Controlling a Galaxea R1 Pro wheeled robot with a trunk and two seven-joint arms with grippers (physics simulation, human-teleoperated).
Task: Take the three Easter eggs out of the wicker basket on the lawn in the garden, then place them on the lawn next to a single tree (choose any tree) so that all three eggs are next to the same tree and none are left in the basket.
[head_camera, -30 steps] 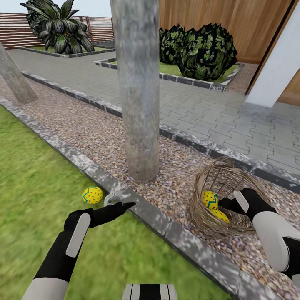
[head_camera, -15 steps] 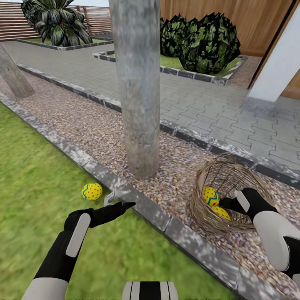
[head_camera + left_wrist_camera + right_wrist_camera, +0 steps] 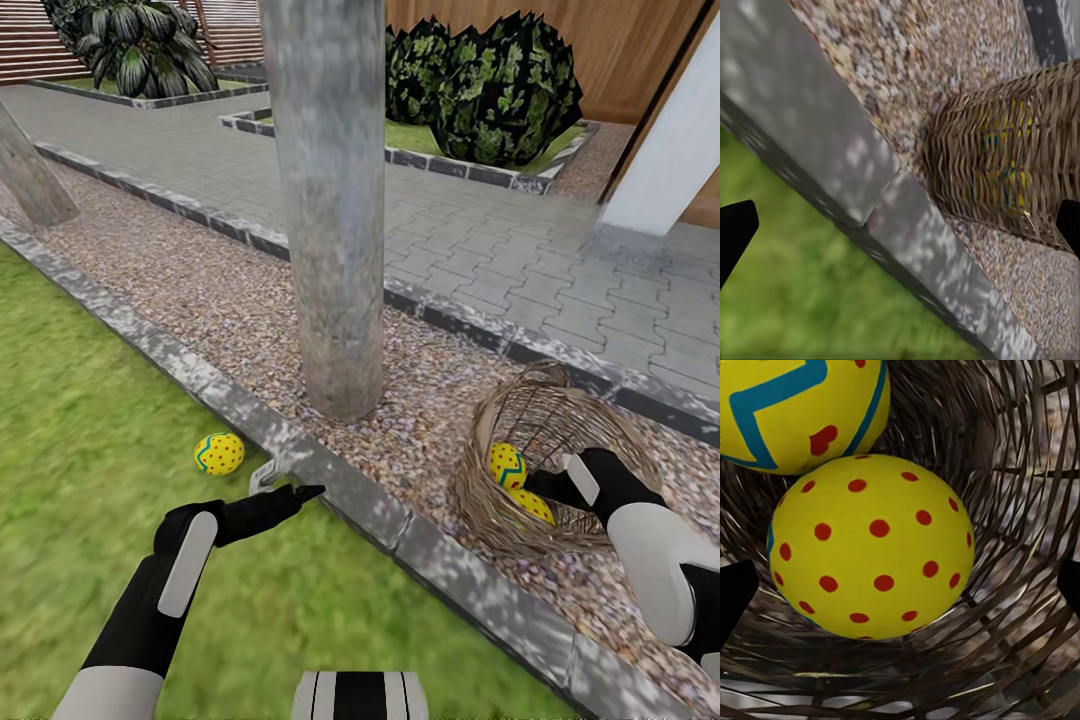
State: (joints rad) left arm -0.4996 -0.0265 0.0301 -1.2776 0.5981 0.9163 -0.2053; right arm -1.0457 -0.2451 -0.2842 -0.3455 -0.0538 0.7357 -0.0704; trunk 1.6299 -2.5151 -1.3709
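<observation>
One yellow Easter egg point(image 3: 220, 453) lies on the lawn point(image 3: 90, 420) beside the grey kerb, close to the thick grey tree point(image 3: 330, 200). The wicker basket point(image 3: 590, 440) lies tipped on the gravel with two eggs in it point(image 3: 507, 465) point(image 3: 531, 505). My right gripper point(image 3: 545, 488) reaches into the basket's mouth. In the right wrist view it is open point(image 3: 900, 589), with the dotted egg point(image 3: 870, 547) between its fingertips and the zigzag egg point(image 3: 795, 412) behind. My left gripper point(image 3: 285, 485) hovers open over the kerb; the left wrist view looks at the basket point(image 3: 1020, 165).
A gravel strip point(image 3: 200, 290) runs between the kerb point(image 3: 330, 480) and the grey paving point(image 3: 480, 250). A second trunk point(image 3: 30, 180) leans at the far left. Dark shrubs point(image 3: 490, 90) and a wooden fence stand at the back, and a white post point(image 3: 665, 150) at the right.
The whole picture has shifted a little as the head camera moved. Both arms, the eggs and the basket keep their places.
</observation>
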